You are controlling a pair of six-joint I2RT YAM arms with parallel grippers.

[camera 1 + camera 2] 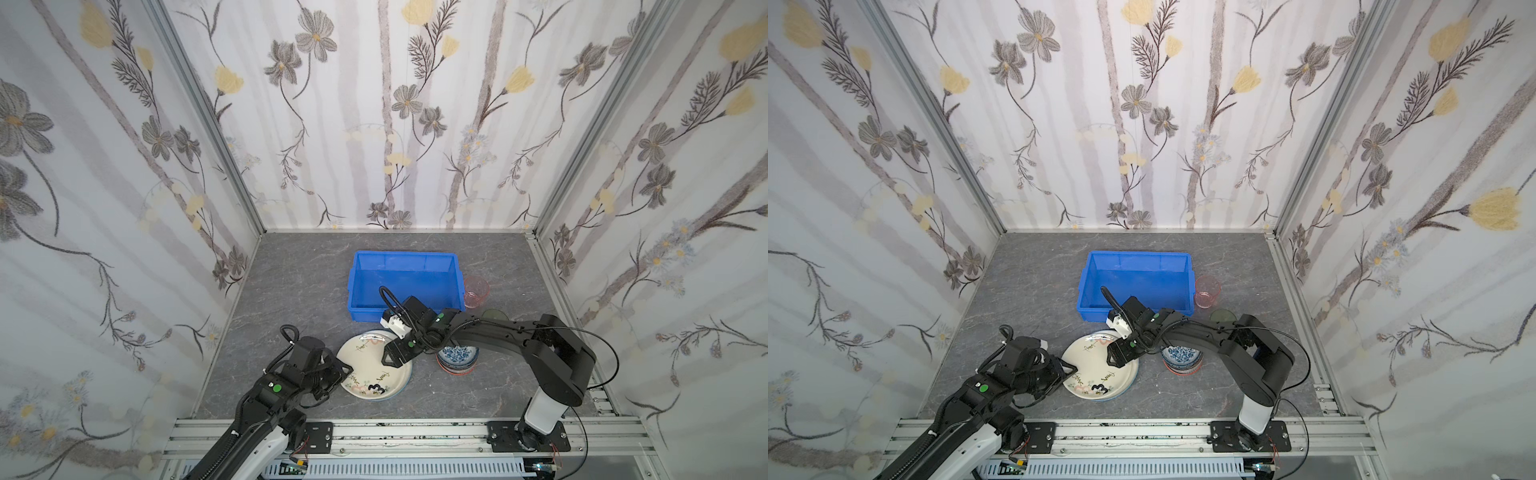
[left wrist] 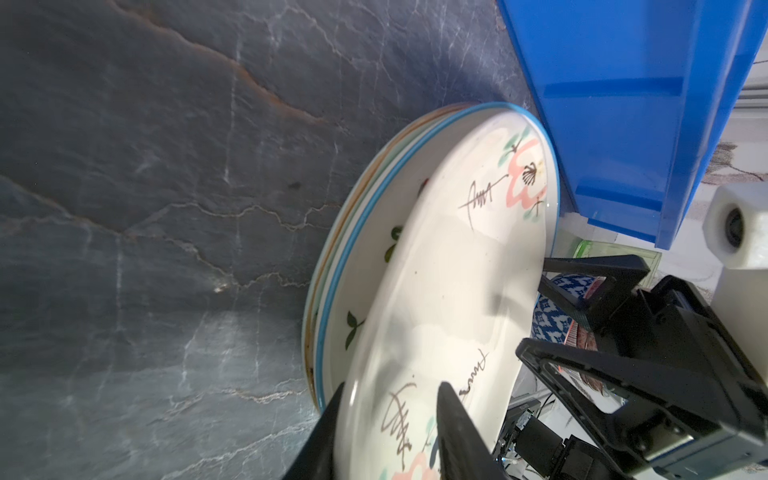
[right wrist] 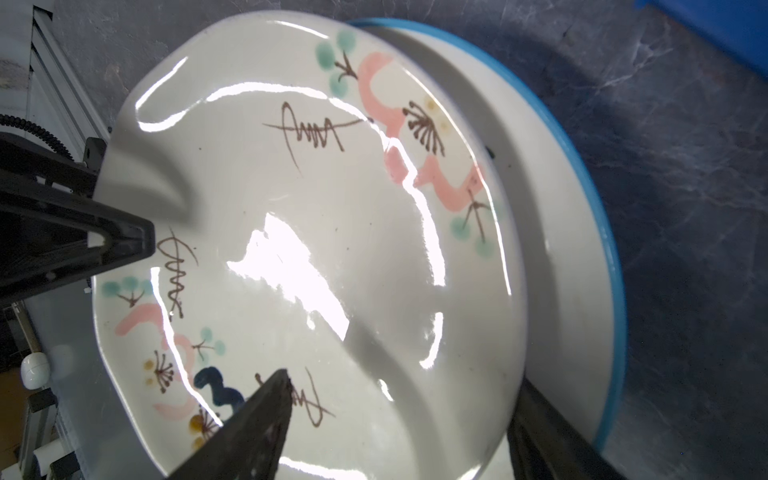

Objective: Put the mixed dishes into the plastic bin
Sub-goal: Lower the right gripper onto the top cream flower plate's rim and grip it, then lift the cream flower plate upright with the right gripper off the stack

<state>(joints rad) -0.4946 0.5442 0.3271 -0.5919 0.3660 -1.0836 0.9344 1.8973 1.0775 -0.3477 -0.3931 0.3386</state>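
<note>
cream plate (image 1: 368,372) topped a stack of at least 3 plates, lower ctr in both top views. 1 blue bin (image 1: 405,252) sat above it, 1 bowl stack (image 1: 457,356) to its right, plus 2 tumblers: pink tumbler (image 1: 475,291) and green tumbler (image 1: 494,313). only left wrist view showed the lower rims. left gripper (image 2: 390,401) was clamped on the plate's left rim. right gripper (image 1: 388,358), jaws apart, straddled its right edge.
</note>
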